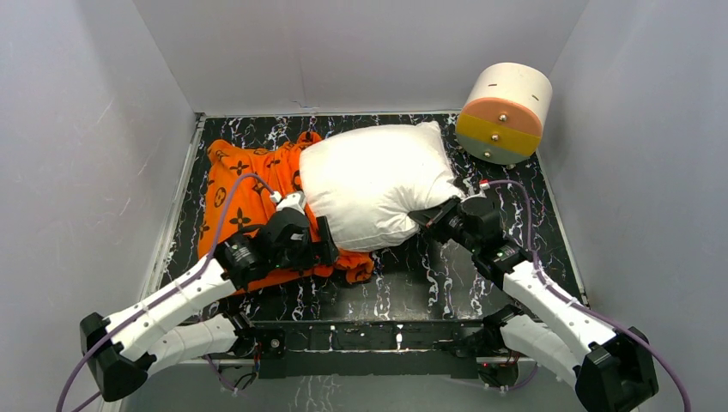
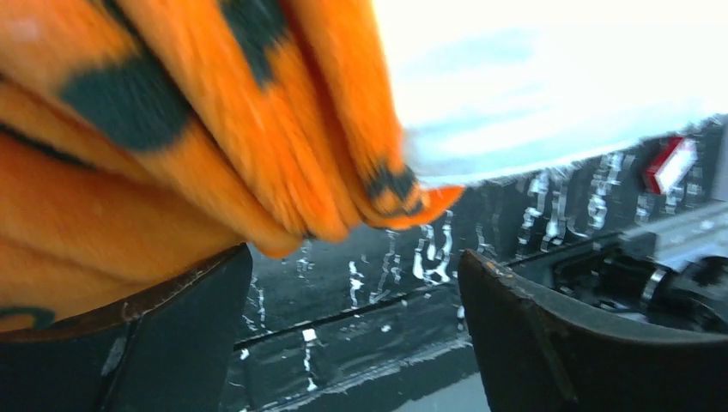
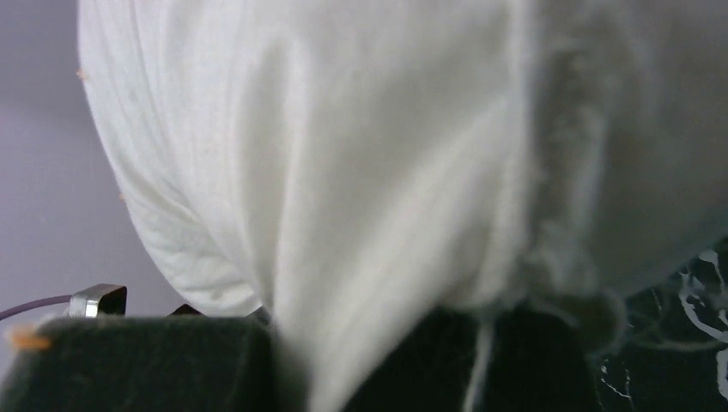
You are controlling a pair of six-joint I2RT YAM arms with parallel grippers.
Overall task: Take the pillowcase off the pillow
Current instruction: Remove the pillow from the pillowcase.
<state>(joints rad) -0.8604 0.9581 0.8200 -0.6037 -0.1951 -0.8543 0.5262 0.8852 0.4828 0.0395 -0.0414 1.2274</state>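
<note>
Pillowcase [image 1: 245,197], nearly off, bunched at the pillow's [image 1: 373,184] nine o'clock; my right pincer [image 1: 425,220] pinches the pillow as anchor, left pincer [image 2: 352,266] spread.

The plump white rectangular fabric pillow [image 1: 373,184] lies in the middle of the dark marbled table [image 1: 429,292]. At its 9 o'clock spreads the orange, black-printed soft fabric pillowcase [image 1: 245,202], which runs under the pillow's left and near edges. At the pillow's 2 o'clock, near its far corner, sits the round white-and-orange drum [image 1: 505,112]. The left tool [image 1: 329,243] is over the pillowcase at the pillow's 7 o'clock. The right tool [image 1: 427,219] touches the pillow's corner at 4 o'clock.
</note>
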